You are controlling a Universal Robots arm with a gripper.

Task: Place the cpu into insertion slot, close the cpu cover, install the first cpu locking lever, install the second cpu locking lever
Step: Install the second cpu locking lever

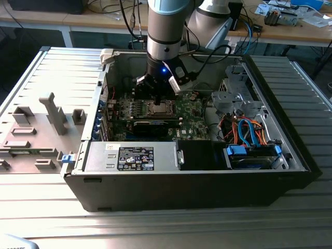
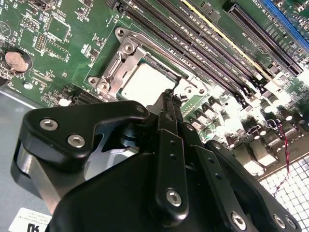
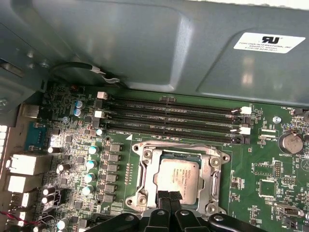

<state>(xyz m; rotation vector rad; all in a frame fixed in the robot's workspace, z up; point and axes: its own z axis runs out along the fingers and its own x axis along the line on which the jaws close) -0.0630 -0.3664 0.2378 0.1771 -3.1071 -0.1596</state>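
Note:
The cpu (image 3: 176, 175) (image 2: 145, 82) lies flat in the insertion slot (image 3: 212, 153), its pale silver top facing up amid the green motherboard (image 3: 270, 193). The silvery cpu cover (image 3: 148, 170) (image 2: 117, 67) lies down flat around it, and the chip shows through its window. My gripper (image 3: 169, 197) (image 2: 169, 96) is shut, with its black fingertips pressed together at one edge of the socket, just above the cover's rim. Nothing shows between the fingers. In the exterior view, the gripper (image 1: 155, 93) hangs inside the open computer case right over the cpu (image 1: 157, 108).
Long black memory slots (image 3: 169, 118) (image 2: 203, 43) run beside the socket, close to the grey case wall (image 3: 145, 43). A coin battery (image 3: 289, 142) and capacitors (image 3: 91, 164) flank it. The power supply (image 1: 129, 155) and a drive cage with blue cables (image 1: 249, 135) fill the case's near side.

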